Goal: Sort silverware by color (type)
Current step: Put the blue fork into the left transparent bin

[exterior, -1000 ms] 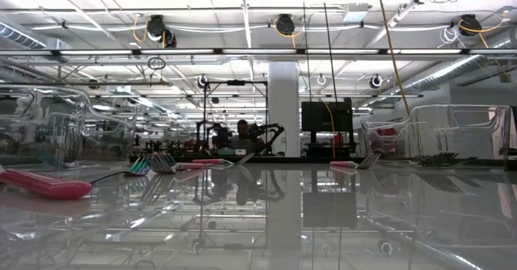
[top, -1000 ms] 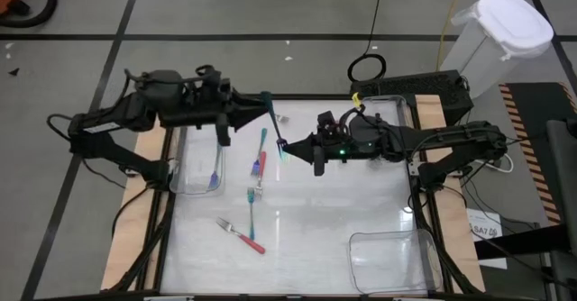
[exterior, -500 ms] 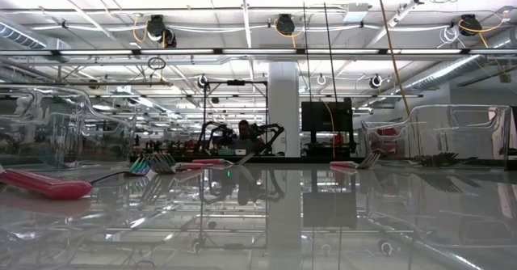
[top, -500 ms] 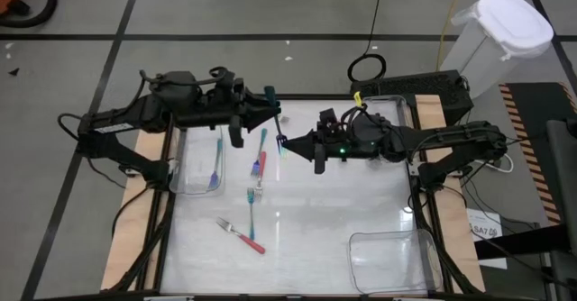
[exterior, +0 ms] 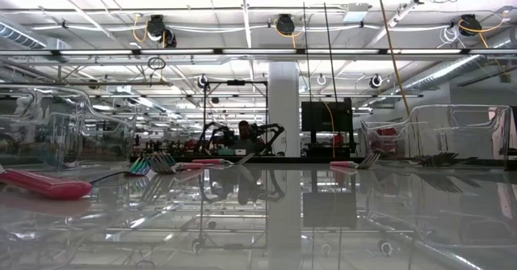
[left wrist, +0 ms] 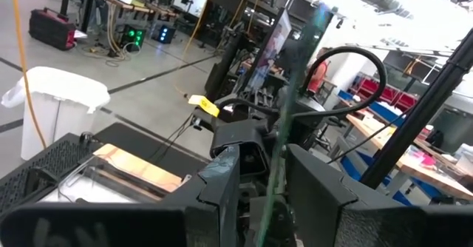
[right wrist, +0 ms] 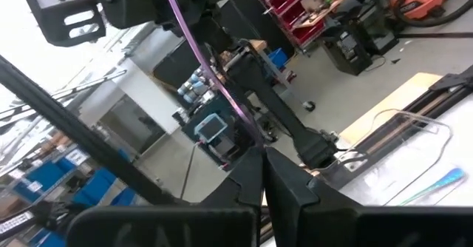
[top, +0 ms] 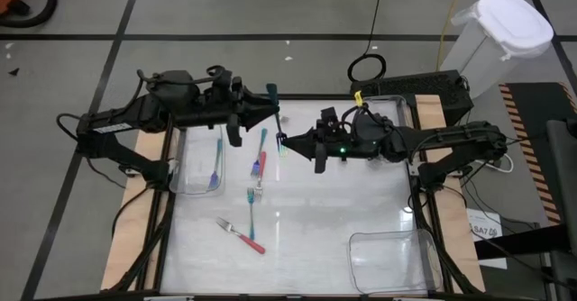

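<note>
The left gripper (top: pixel 270 98) is part open around a teal-handled fork (top: pixel 271 92), held above the table's (top: pixel 343 202) far side. The right gripper (top: pixel 284 141), fingers together, pinches its slim tines. Other forks (top: pixel 253 196), teal and red, lie on the table below.

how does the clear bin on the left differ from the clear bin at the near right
The left bin holds a blue-handled fork and sits under the left arm; the near-right bin looks empty and has no arm over it. The left bin lies lengthwise up the table; the near-right one looks squarer. Both are clear plastic.
</note>
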You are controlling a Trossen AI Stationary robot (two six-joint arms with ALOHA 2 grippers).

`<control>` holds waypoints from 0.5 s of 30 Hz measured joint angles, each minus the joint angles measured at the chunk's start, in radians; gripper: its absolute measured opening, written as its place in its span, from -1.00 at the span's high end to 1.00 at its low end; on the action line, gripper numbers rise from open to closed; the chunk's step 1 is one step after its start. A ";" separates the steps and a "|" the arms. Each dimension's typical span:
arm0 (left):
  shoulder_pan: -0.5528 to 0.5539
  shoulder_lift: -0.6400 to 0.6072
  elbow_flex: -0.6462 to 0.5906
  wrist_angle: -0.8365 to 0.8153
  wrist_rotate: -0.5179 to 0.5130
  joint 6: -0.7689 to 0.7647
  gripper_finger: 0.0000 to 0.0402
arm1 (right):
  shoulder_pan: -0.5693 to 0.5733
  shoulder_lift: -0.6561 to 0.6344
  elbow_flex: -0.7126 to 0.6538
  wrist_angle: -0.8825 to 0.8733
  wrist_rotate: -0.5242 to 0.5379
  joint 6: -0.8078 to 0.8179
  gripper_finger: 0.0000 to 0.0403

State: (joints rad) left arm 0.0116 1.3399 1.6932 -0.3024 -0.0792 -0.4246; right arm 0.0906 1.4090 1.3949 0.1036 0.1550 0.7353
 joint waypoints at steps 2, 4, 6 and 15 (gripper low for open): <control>0.000 0.000 0.000 0.002 0.000 0.003 0.45 | 0.000 0.000 0.000 -0.001 0.006 -0.002 0.98; 0.000 0.000 0.000 0.002 0.000 0.003 0.49 | 0.000 0.000 0.000 -0.001 0.006 -0.011 0.98; 0.000 0.000 0.000 0.001 0.000 0.000 0.58 | 0.000 0.000 0.000 -0.001 0.016 -0.015 0.98; 0.001 0.000 0.000 0.000 -0.001 0.004 0.96 | 0.000 0.000 0.000 -0.001 0.047 -0.013 0.98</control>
State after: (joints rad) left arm 0.0123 1.3399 1.6932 -0.3023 -0.0799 -0.4202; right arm 0.0906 1.4090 1.3949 0.1021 0.2017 0.7220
